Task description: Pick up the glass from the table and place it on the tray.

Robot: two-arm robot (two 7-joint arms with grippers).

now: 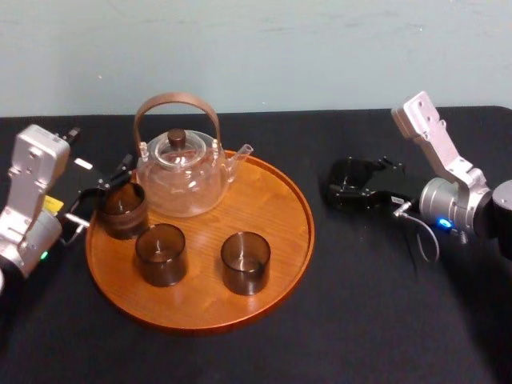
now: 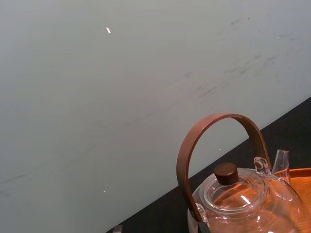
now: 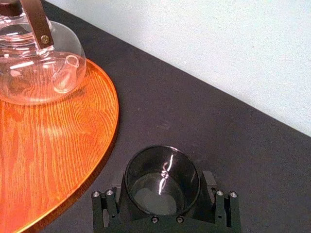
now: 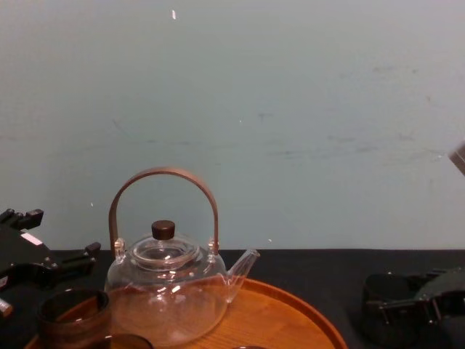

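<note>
Black table [image 1: 360, 320] runs back to a pale wall [image 1: 256, 48]. On the robot's right side of it, the right gripper [image 1: 342, 190] reaches in low toward the tray. Its two fingers [image 3: 111, 206] are open on opposite sides of the glass [image 3: 163, 182], which stands upright between them with its open mouth up. Whether the glass rests on the table or is just clear of it cannot be told. It is just beside the right rim of the tray [image 1: 272, 200], outside it, with a strip of bare table between them.

On the tray, a clear teapot [image 1: 180, 176] with a brown hoop handle sits at the back left. A second glass [image 1: 122, 210] stands at the left edge, a third glass [image 1: 161, 254] and a fourth glass [image 1: 246, 262] nearer the front. The left gripper [image 1: 108, 186] is at the tray's left edge, close to the second glass; it is open.
</note>
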